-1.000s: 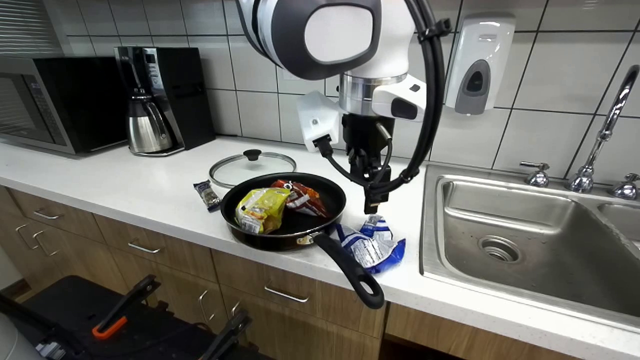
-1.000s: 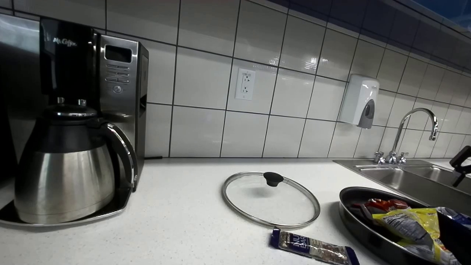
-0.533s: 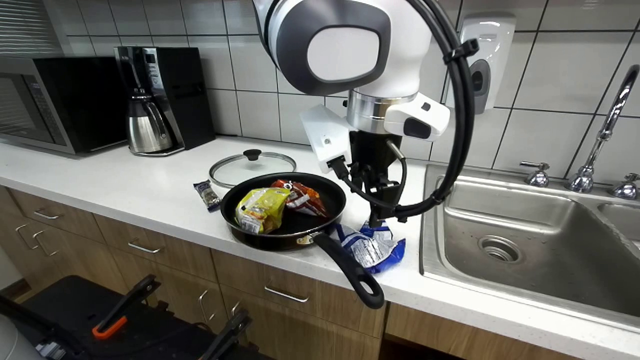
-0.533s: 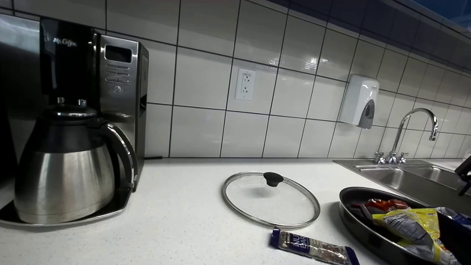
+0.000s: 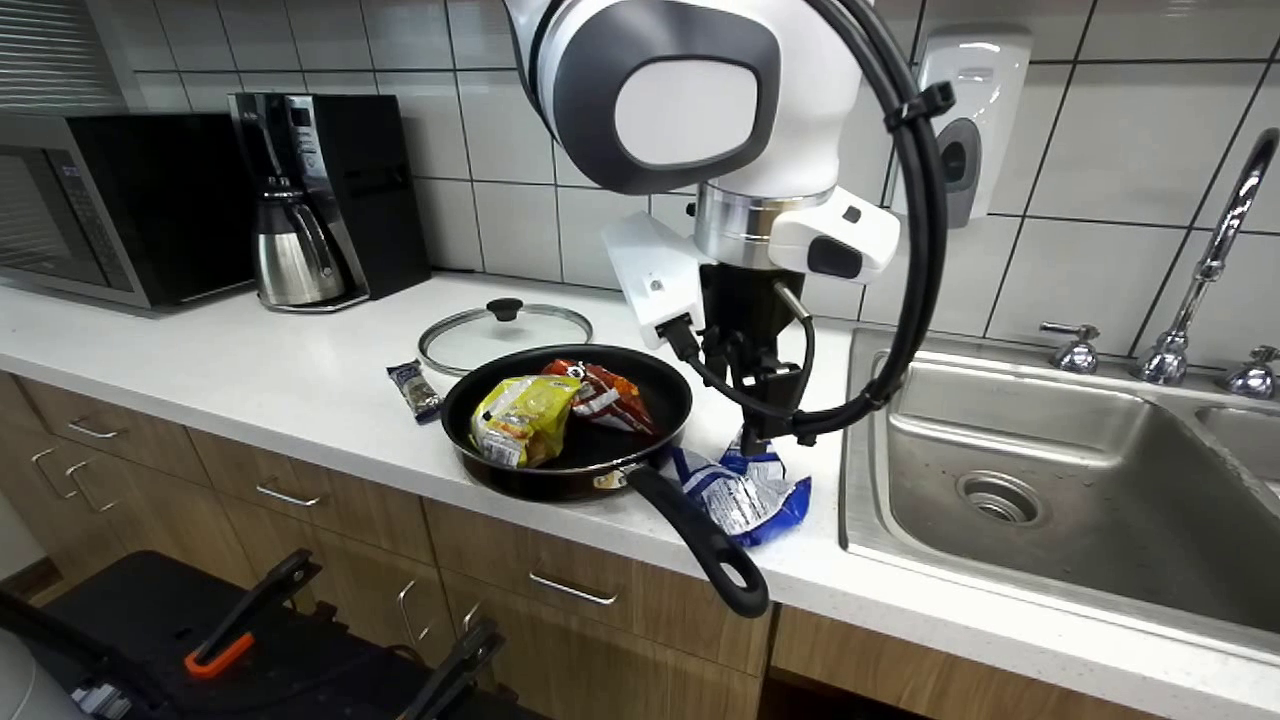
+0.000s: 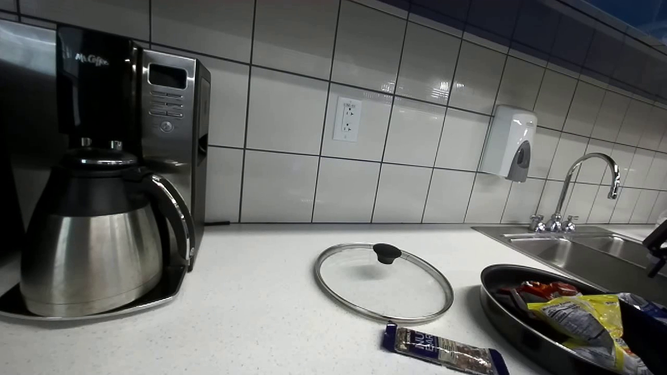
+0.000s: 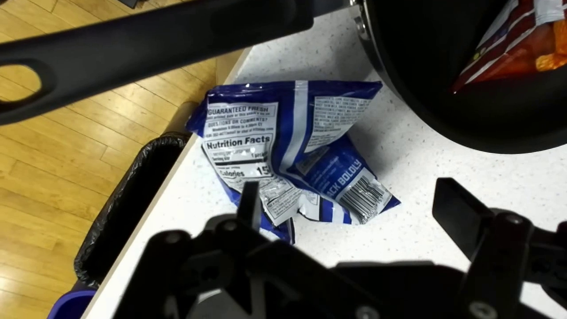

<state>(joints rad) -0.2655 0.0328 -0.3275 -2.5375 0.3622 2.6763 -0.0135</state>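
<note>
Gripper (image 7: 347,195) hangs close by the blue bag (image 7: 288,150), fingers (image 7: 456,208) spread wide w/ nothing held btwn them; bag lies crumpled on the counter (image 7: 398,241), just beside the pan (image 5: 540,487) & near its handle (image 5: 700,535); can't tell if the bag's corner touches the pan; in the wrist view one finger overlaps the bag's edge, the other sits out past its barcode end; contact & height unclear; pan has a yellow bag (image 5: 525,415) & a red bag (image 5: 605,395) in it; lid (image 6: 383,291) & snack bar (image 6: 443,350) lie on the counter close by. Step in hand is prob. lining up on the blue bag, pre-grasp; next move seems to call for centering the bag btwn the fingers, then going straight down & squeezing; clearance w/ the pan looks tight, & a pinch on just a loose corner could slip.
</note>
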